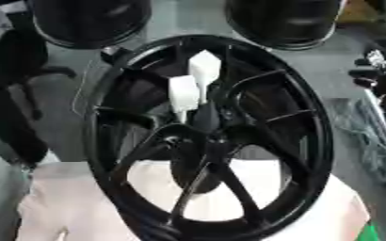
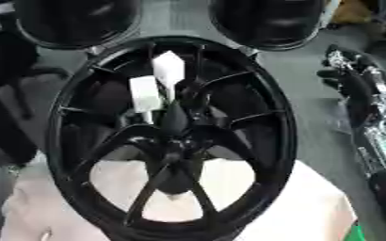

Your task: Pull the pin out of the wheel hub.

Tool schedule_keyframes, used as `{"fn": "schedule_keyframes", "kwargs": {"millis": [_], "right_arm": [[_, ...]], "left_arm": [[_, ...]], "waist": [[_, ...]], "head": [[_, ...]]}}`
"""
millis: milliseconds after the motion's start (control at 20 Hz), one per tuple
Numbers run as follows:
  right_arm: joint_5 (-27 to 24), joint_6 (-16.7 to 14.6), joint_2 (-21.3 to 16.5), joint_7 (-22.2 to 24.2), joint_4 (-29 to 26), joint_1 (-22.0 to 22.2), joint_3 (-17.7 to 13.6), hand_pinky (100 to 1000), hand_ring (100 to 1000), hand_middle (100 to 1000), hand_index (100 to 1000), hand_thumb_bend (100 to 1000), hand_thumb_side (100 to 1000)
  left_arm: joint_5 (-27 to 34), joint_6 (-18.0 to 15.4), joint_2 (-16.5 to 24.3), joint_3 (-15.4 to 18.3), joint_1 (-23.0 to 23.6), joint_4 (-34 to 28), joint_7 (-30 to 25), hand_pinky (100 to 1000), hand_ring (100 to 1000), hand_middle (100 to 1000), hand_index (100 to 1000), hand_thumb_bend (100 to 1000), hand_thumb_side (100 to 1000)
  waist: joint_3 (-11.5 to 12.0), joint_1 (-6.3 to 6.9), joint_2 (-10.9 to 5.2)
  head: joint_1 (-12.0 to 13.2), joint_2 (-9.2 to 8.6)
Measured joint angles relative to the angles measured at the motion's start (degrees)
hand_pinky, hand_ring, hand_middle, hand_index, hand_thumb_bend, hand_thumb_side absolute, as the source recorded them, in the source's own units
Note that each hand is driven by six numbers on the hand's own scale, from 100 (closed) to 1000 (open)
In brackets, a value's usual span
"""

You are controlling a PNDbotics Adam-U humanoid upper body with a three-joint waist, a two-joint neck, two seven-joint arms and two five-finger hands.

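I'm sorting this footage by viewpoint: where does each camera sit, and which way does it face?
Left eye view: in the head, looking down at the black wheel; a black robot arm at the right edge.
Right eye view: beside it, same aim; right arm shows fuller.
Both share the wheel, two white blocks near its hub, pale table.

Wheel hub (image 1: pixel 213 141): black, spoked, standing tilted on a pale surface. Two white block-shaped pins (image 1: pixel 184 94) stand at its centre, toward twelve o'clock.

wheel hub (image 1: pixel 209 141) lower rim cut off, white blocks (image 1: pixel 193 84) blurred, pin indistinguishable
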Motion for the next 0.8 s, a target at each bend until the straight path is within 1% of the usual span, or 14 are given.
{"fn": "schedule_keyframes", "kwargs": {"millis": [150, 450, 600, 650, 800], "right_arm": [[0.0, 0.0, 0.0, 0.0, 0.0, 0.0, 0.0, 816, 688, 656, 818, 185, 483], [0.0, 0.1, 0.0, -0.1, 0.0, 0.0, 0.0, 816, 688, 656, 818, 190, 480], [0.0, 0.1, 0.1, -0.1, 0.0, 0.0, 0.0, 816, 688, 656, 818, 190, 479], [0.0, 0.1, 0.1, -0.1, 0.0, 0.0, 0.0, 816, 688, 656, 818, 190, 479], [0.0, 0.1, 0.1, -0.1, 0.0, 0.0, 0.0, 816, 688, 656, 818, 191, 478]], "left_arm": [[1.0, 0.0, 0.0, -1.0, 0.4, -0.1, 3.4, 764, 741, 724, 818, 301, 527], [2.6, 0.0, 0.0, -2.6, 0.9, -0.6, 9.2, 764, 741, 724, 816, 304, 527], [3.1, 0.1, 0.1, -3.2, 1.0, -1.0, 10.2, 767, 744, 723, 817, 313, 523], [3.1, 0.3, 0.3, -3.6, 1.0, -1.1, 10.2, 770, 746, 725, 818, 305, 504], [3.1, 1.9, 3.0, -6.3, 0.2, -1.8, 8.8, 784, 756, 735, 830, 342, 510]], "waist": [[0.1, -0.01, 0.01], [0.2, -0.02, 0.05], [0.1, -0.06, 0.05], [0.1, -0.08, 0.05], [-0.1, 0.02, 0.03]], "head": [[0.2, -0.32], [0.2, -0.29], [0.2, -0.25], [0.2, -0.22], [0.1, -0.07]]}}
